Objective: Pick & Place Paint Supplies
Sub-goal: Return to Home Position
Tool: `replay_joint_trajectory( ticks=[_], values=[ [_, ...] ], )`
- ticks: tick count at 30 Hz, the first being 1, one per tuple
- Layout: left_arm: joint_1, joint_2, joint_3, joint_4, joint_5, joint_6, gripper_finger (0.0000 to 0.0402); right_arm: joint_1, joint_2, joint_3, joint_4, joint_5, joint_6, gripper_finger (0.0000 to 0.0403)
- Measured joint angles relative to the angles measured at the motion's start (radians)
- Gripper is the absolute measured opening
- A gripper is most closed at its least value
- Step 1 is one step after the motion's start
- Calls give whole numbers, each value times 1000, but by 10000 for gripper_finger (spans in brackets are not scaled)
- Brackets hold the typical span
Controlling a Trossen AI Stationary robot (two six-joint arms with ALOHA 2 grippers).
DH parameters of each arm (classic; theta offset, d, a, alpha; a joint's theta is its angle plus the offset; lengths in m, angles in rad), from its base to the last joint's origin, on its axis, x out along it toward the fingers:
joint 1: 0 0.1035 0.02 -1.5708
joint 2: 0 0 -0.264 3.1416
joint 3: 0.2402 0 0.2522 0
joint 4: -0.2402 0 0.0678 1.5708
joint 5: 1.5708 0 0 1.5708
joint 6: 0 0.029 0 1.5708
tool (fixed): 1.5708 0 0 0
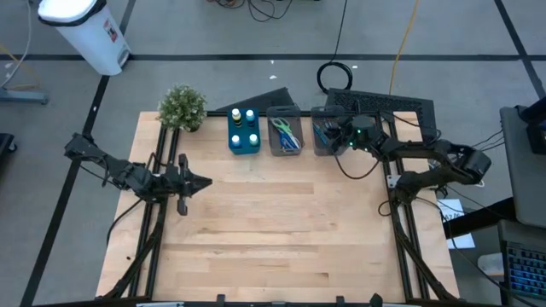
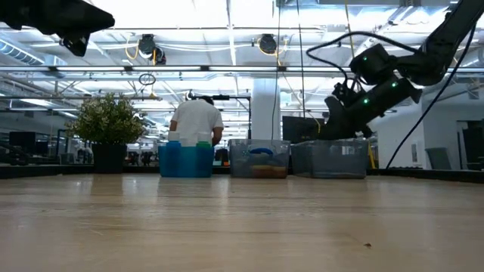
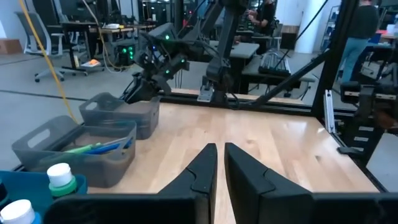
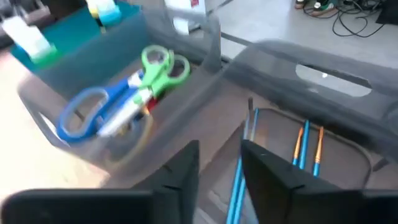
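thin blue-and-orange paint brushes point(image 4: 305, 146) lie in the right clear grey plastic bin point(image 3: 134, 115) at the table's far edge. green, blue and red handled scissors point(image 4: 124, 102) are in the middle grey bin point(image 3: 106, 165). small white-capped round bottles point(image 1: 244, 128) stand in the blue rectangular bin point(image 2: 185, 160) beside it. the right gripper point(image 4: 221, 162) hovers over the right bin, fingers apart, apparently gripping nothing, though the view is blurred. the left gripper point(image 1: 203, 181) hangs above the light wooden table point(image 1: 273, 230) on its left side, fingers nearly together and empty. a small green potted plant point(image 1: 182, 107) is at the far left corner.
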Motion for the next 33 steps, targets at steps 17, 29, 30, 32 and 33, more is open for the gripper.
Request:
replay_joint_trajectory(
  ticks=[17, 29, 30, 32, 33],
  values=[
    [0, -105, 0, -134, -55, 69, 37, 7, -708, -79, -496, -2, -67, 218],
    [0, -319, 0, -308, 37, 49, 37, 54, -1106, -410, -283, -28, -40, 214],
    [0, -333, 0, -333, 37, 45, 37, 67, -1130, -424, -285, -36, -51, 215],
    [0, -363, 0, -376, 28, 27, 37, 93, -1175, -437, -303, -50, -76, 216],
    [0, -376, 0, -394, 18, 12, 37, 107, -1202, -437, -331, -52, -92, 216]
  ],
)
